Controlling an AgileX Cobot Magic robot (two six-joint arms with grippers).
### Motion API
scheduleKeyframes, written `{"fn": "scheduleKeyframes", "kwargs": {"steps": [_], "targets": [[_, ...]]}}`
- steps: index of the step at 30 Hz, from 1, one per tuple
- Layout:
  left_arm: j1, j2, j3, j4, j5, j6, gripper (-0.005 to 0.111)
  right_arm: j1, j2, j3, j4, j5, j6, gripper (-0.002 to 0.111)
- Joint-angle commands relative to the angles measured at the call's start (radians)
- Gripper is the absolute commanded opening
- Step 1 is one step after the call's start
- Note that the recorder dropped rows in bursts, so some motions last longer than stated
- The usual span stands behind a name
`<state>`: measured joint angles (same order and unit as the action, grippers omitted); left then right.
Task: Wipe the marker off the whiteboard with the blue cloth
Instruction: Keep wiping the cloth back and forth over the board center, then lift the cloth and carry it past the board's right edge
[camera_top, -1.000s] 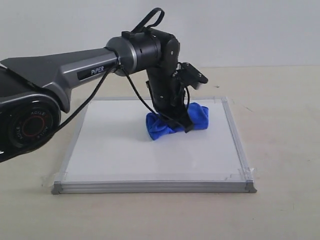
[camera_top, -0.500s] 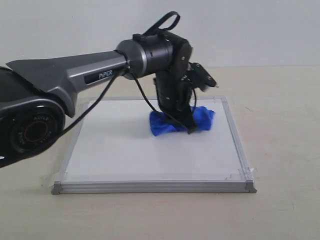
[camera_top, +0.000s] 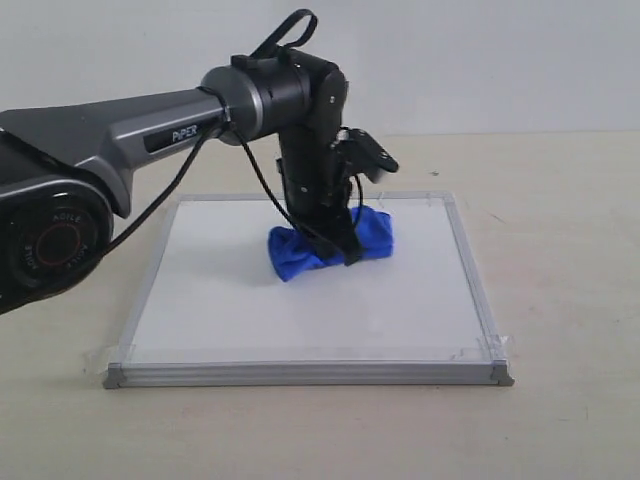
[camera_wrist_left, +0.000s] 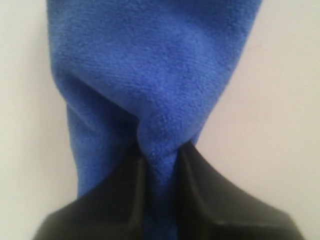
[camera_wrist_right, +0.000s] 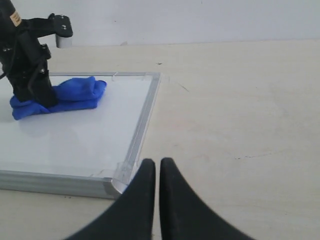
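The exterior camera faces the whiteboard (camera_top: 300, 320) frontally, the left wrist camera is very near the blue cloth (camera_wrist_left: 150, 75), and the right one sees both.

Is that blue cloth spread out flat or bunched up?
Bunched up: the blue cloth is a thick crumpled bundle, pinched in the left claw on the whiteboard.

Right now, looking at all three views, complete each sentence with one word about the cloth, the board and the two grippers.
1. The left gripper has its jaws shut on the ____ cloth.
2. The cloth lies on the whiteboard, whose uncovered surface shows ____ marker line.
3. The right gripper, near a corner of the whiteboard, holds ____.

Missing words: blue; no; nothing.
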<state>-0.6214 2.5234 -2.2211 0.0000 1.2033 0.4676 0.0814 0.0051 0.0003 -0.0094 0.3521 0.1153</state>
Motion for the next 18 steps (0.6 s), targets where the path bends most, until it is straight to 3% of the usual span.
{"fn": "scheduleKeyframes", "kwargs": {"steps": [1,5,11,18], "targets": [[-0.063,-0.023,0.003,-0.181,0.018,0.063,0.004,-0.003,-0.005,0.0,-0.001,-0.004,-0.002,0.0],[-0.051,-0.07,0.003,-0.21,0.011,-0.095,0.004,-0.003,-0.005,0.0,-0.001,-0.004,-0.002,0.0],[-0.047,-0.112,0.003,-0.224,-0.104,-0.369,0.004,-0.003,-0.005,0.0,-0.001,-0.004,-0.002,0.0],[-0.065,-0.11,0.005,-0.455,-0.296,-0.531,0.004,-0.003,-0.005,0.0,-0.001,-0.004,-0.002,0.0]]}}
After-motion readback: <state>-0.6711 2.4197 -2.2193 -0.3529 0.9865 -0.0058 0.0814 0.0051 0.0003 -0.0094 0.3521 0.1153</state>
